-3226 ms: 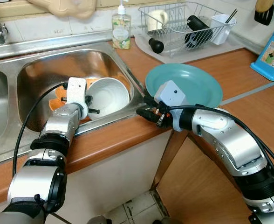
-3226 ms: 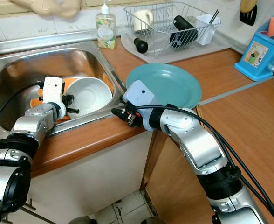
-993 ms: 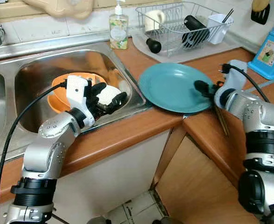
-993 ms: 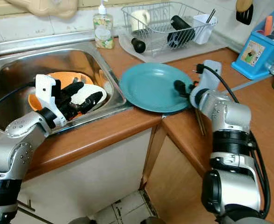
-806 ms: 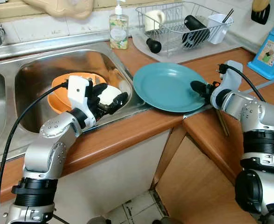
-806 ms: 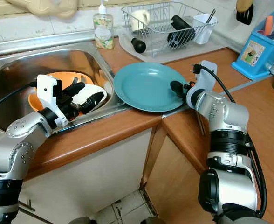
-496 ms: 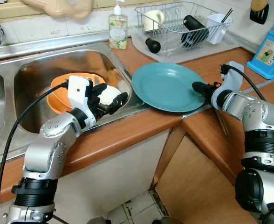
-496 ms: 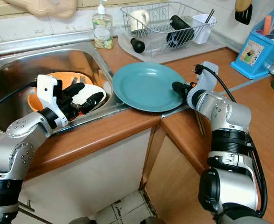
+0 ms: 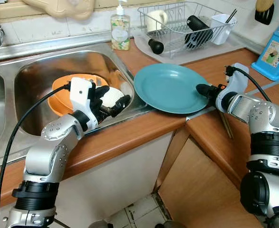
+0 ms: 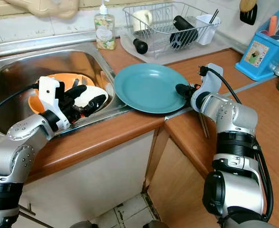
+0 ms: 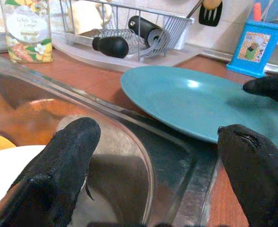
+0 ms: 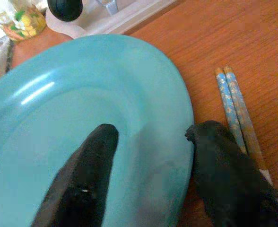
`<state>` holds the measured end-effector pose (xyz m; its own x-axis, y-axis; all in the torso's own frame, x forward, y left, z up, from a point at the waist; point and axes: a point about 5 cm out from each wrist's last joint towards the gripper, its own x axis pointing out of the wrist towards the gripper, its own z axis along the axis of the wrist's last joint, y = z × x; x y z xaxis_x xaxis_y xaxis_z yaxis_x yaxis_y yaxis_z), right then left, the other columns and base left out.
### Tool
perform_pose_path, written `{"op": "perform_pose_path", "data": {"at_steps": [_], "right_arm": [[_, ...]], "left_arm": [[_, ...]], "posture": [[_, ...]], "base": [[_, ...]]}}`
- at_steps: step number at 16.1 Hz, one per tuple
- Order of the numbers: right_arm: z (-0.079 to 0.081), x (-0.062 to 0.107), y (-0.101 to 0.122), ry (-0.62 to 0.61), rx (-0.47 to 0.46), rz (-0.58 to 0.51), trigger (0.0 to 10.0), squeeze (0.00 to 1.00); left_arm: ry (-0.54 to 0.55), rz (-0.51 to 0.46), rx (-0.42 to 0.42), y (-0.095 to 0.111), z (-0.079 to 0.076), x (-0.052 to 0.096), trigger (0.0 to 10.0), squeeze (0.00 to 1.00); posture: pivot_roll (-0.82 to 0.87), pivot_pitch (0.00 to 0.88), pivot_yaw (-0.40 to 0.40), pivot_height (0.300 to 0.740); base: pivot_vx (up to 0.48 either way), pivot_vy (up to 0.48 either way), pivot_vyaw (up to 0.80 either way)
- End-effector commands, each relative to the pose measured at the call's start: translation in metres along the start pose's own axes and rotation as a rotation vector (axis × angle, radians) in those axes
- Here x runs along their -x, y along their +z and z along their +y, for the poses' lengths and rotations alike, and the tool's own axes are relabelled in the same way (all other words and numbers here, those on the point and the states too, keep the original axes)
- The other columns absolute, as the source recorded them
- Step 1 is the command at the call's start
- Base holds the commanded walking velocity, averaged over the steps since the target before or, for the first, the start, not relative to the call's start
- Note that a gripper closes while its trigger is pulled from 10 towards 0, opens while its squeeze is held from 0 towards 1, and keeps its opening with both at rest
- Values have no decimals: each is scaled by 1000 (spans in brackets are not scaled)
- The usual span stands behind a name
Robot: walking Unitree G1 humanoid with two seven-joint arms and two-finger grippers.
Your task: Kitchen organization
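A: While the right gripper (image 9: 202,89) sits at the plate's right rim, which way does the teal plate (image 9: 170,88) lie from it?

B: Toward frame centre-left, flat on the bench (image 9: 130,135), its left edge overhanging the sink (image 9: 35,61) rim. One finger rests on top, the other at the outer edge by the chopsticks (image 12: 236,111); the jaws are parted, straddling the rim, not visibly clamped.

A: And the left gripper (image 9: 112,100)?

B: Open over the white bowl (image 9: 112,96) in the sink, left of centre, gripping nothing. The right arm is clearly nearer the plate.
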<state>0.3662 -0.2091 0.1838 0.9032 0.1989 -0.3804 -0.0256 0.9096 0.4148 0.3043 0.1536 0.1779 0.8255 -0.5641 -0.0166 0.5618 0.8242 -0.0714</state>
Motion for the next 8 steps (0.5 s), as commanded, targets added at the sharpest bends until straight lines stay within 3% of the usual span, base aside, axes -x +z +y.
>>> {"op": "perform_pose_path", "data": {"at_steps": [1, 7, 8], "right_arm": [[1, 1, 4, 13, -23, -8, 10000, 1000], [-8, 7, 2, 1, -54, -1, 10000, 1000], [-9, 7, 3, -3, -58, -4, 10000, 902]], "left_arm": [[-32, 11, -14, 2, -4, -1, 10000, 0], [-190, 67, -8, -6, -23, 4, 10000, 0], [-195, 69, -9, -6, -23, 4, 10000, 0]], "posture": [[-153, 0, 2, 740], [-154, 0, 4, 740], [-153, 0, 4, 740]], "base": [[0, 0, 0], [0, 0, 0], [0, 0, 0]]}}
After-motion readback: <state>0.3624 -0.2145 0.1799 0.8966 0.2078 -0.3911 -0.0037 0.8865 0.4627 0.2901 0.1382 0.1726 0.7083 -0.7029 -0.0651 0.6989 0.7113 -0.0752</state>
